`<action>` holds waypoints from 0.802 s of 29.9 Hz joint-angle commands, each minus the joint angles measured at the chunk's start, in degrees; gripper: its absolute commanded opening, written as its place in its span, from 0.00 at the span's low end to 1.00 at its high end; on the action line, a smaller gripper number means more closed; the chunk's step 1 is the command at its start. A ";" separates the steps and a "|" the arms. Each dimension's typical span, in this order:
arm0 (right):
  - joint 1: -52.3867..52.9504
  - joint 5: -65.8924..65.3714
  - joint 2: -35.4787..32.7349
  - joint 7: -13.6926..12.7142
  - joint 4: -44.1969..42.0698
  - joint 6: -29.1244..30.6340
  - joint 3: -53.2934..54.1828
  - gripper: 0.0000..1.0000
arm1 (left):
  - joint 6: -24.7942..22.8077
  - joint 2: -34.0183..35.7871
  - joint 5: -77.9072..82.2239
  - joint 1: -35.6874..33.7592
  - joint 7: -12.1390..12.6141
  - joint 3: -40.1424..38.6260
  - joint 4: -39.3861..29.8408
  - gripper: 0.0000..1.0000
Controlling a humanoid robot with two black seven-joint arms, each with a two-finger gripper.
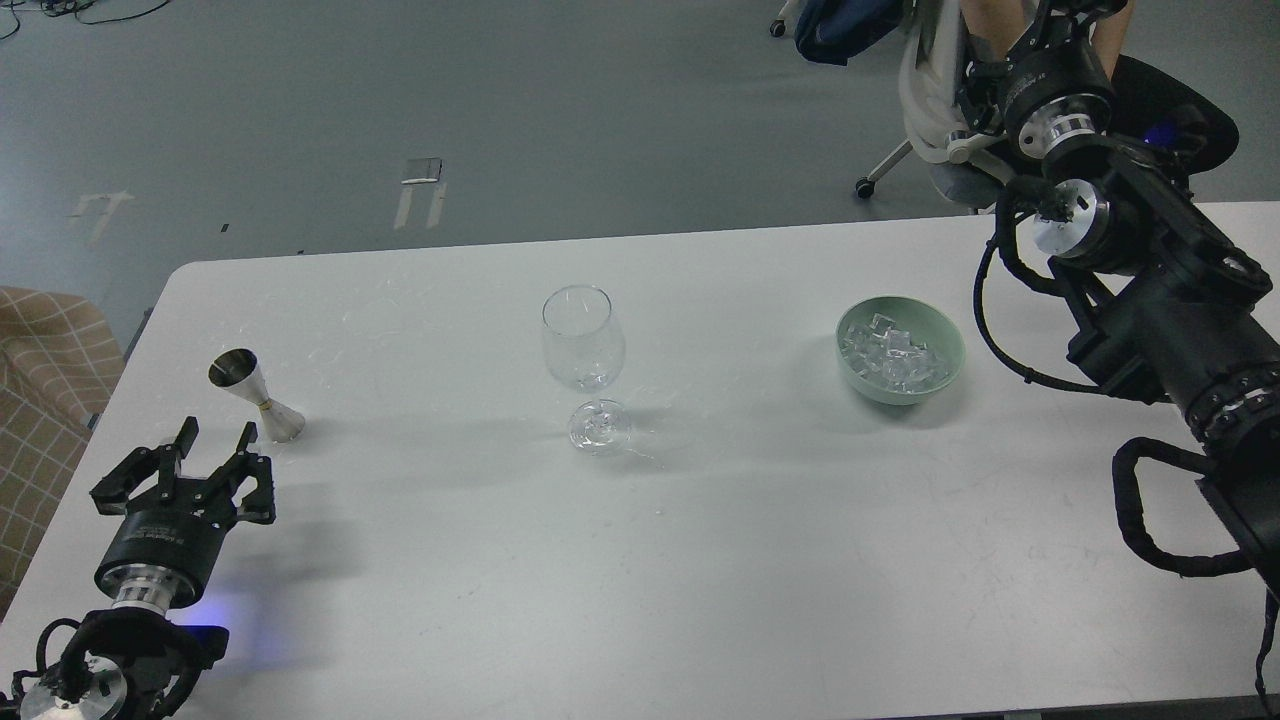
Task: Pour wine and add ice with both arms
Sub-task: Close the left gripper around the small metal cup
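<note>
A clear stemmed wine glass (583,345) stands upright at the table's middle; I can make out no liquid in it. A green bowl (948,345) to its right holds several clear ice cubes (893,355). A small metal jigger (256,393) stands at the left; any wine inside it is hidden. My left gripper (200,460) is open and empty, just in front of the jigger and not touching it. My right arm's far end (1040,70) is raised past the table's far right edge; its fingers are lost against a seated person.
The white table (640,580) ends close to the left of my left arm, beside a checked cushion (40,380). A person on a wheeled office chair (930,130) sits behind the far right corner. My right arm's cables (1140,510) loop over the table's right side.
</note>
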 commanded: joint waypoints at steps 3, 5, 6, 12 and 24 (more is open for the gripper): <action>-0.85 -0.08 -0.07 0.08 -0.21 -2.09 0.00 1.00 | -0.16 0.00 0.02 -5.77 -0.39 1.48 7.46 0.52; -1.11 0.00 -0.24 0.08 -0.21 -2.18 0.00 1.00 | -0.77 0.08 0.02 -6.57 -0.21 1.48 8.08 0.52; -1.12 -0.08 -0.42 0.17 -0.21 -2.27 0.00 1.00 | -1.13 0.09 0.02 -6.66 -0.21 1.48 8.17 0.52; -0.94 -0.08 -1.83 0.17 -0.30 -4.47 0.00 1.00 | -2.45 -0.09 -0.07 -8.94 -0.04 2.54 12.39 0.52; -1.12 -0.08 -2.00 0.25 -0.65 -4.82 0.00 1.00 | -1.31 -0.71 -0.07 -12.63 -0.04 2.89 14.76 0.48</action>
